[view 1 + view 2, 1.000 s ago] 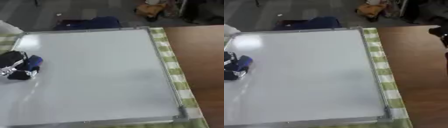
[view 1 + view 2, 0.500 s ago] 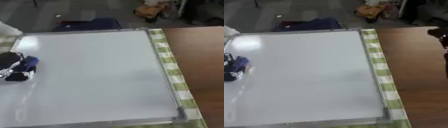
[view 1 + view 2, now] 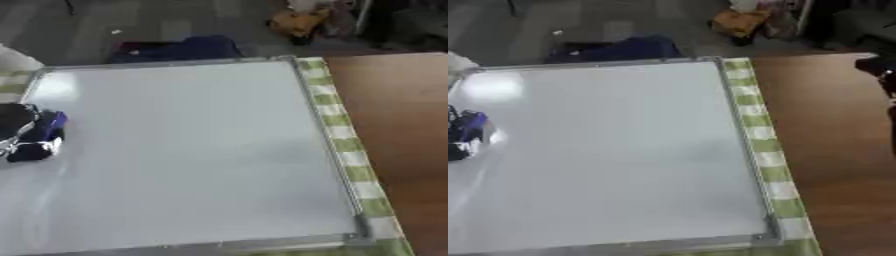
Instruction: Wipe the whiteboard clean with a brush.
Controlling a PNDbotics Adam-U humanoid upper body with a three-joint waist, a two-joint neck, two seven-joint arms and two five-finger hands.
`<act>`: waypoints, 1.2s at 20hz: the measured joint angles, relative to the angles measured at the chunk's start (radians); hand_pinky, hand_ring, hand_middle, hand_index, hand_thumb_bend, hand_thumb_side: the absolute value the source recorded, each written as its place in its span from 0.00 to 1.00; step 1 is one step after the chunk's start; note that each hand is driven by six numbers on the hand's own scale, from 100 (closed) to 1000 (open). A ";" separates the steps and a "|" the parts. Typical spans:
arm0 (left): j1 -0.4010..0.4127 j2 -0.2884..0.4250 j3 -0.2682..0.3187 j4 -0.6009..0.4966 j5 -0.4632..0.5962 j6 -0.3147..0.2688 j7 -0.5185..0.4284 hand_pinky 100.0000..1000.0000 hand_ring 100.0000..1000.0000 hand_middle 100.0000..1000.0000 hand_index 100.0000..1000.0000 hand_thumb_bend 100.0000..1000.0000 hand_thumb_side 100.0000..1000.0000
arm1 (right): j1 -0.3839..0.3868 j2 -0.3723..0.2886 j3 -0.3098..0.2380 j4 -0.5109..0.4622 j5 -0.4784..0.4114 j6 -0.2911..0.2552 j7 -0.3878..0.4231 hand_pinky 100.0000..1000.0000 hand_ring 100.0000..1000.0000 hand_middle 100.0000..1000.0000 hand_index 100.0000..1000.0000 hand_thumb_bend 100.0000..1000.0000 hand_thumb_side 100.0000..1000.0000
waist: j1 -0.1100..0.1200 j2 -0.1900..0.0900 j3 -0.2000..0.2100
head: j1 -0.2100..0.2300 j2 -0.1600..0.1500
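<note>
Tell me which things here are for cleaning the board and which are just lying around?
For the job:
- large white rectangular whiteboard with a silver frame
- blue brush at the board's left edge
- robot's black left hand on that brush

Just lying about:
- green-and-white checked cloth under the board
- brown wooden table
- dark blue bundle beyond the board

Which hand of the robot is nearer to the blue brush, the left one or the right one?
The left. The left hand is right at the blue brush on the whiteboard, at its left edge. The right hand is far off over the brown table.
</note>
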State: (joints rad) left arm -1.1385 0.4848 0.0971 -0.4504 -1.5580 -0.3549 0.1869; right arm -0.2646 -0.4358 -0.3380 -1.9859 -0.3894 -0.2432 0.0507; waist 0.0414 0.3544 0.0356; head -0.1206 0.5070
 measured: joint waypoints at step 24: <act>0.024 -0.003 -0.052 -0.039 0.215 -0.298 -0.202 0.42 0.16 0.00 0.05 0.06 0.58 | 0.000 0.000 0.000 0.000 -0.010 0.007 -0.008 0.75 0.60 0.43 0.53 0.15 0.97 | -0.004 -0.022 -0.002 | -0.002 0.000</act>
State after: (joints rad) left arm -1.1148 0.4814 0.0455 -0.4893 -1.3432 -0.6534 -0.0153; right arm -0.2641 -0.4358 -0.3380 -1.9859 -0.3989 -0.2364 0.0428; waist 0.0372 0.3320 0.0331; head -0.1224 0.5070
